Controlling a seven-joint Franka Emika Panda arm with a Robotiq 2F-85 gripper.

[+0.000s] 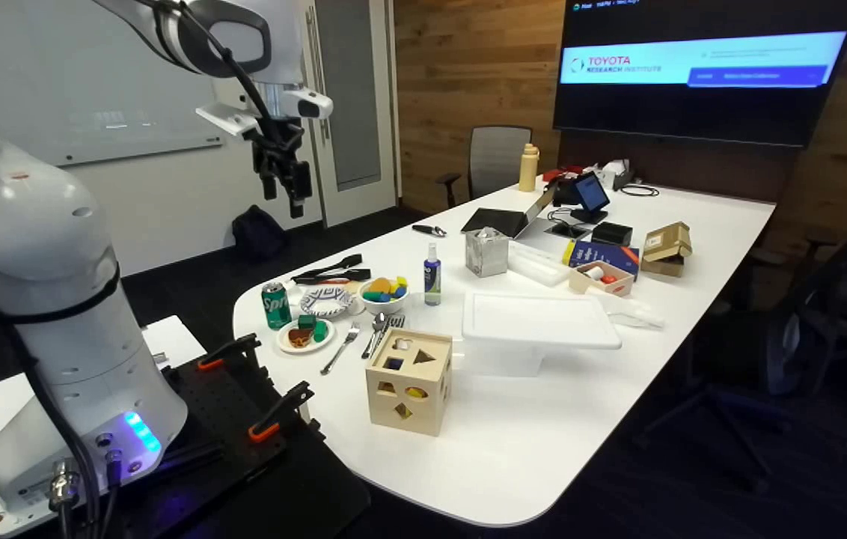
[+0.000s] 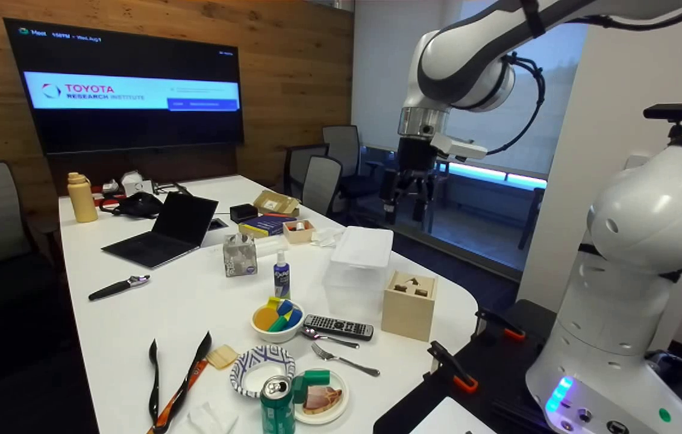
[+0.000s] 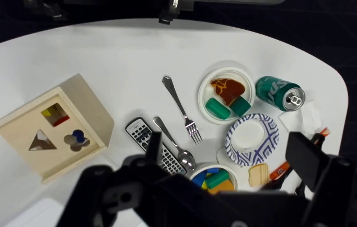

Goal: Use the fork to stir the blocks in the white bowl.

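Note:
The silver fork lies flat on the white table; it also shows in both exterior views. The white bowl holds several blocks, blue, green, yellow and orange. The bowl shows in both exterior views; in the wrist view its lower part is hidden behind the gripper. My gripper is open, with its fingers wide apart and nothing between them. It hangs high above the table, apart from the fork and bowl, in both exterior views.
A spoon and remote lie beside the fork. A shallow white dish with toy food, a patterned paper bowl and a green can are nearby. The wooden box, lidded bin and spray bottle stand up.

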